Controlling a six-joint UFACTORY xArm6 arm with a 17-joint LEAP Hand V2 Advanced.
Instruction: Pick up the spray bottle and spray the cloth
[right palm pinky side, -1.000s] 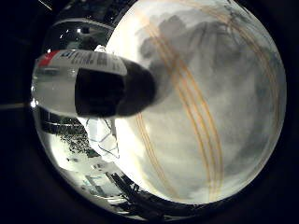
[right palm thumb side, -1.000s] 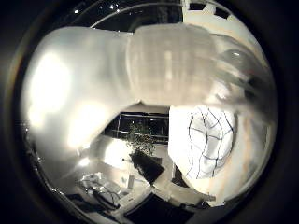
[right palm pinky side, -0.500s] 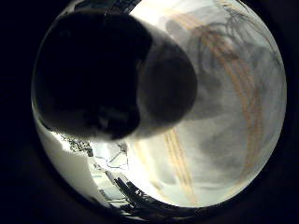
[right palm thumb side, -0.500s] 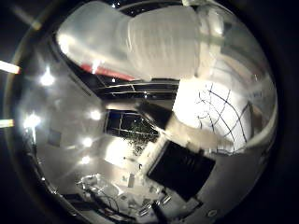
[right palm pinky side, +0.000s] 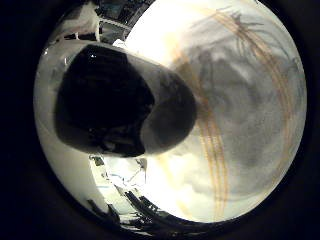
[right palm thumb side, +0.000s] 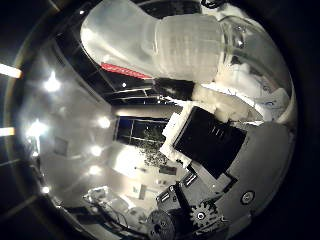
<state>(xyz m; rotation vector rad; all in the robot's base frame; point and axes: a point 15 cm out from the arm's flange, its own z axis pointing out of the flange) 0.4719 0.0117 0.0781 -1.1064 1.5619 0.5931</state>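
Observation:
The spray bottle (right palm thumb side: 185, 47) lies right against my palm: its translucent white body and ribbed collar fill one edge of the thumb side view. In the little finger side view a big dark rounded part of it blocks much of the picture. Behind it spreads the cloth (right palm pinky side: 250, 125), pale with thin orange stripes and a wide grey shadow across it. The black and white parts of my right hand (right palm thumb side: 215, 145), with gears, sit close beside the bottle, and the fingers appear curled round it.
Past the bottle the thumb side view shows the room: ceiling lights (right palm thumb side: 52, 85) and a dark window with a plant (right palm thumb side: 145, 135). Beside the cloth there is white surface and dark clutter (right palm pinky side: 120, 175).
The room has stayed in much the same place in the thumb side view. The bottle's dark part now fills more of the little finger side view, and the hand's own parts have come into the thumb side view.

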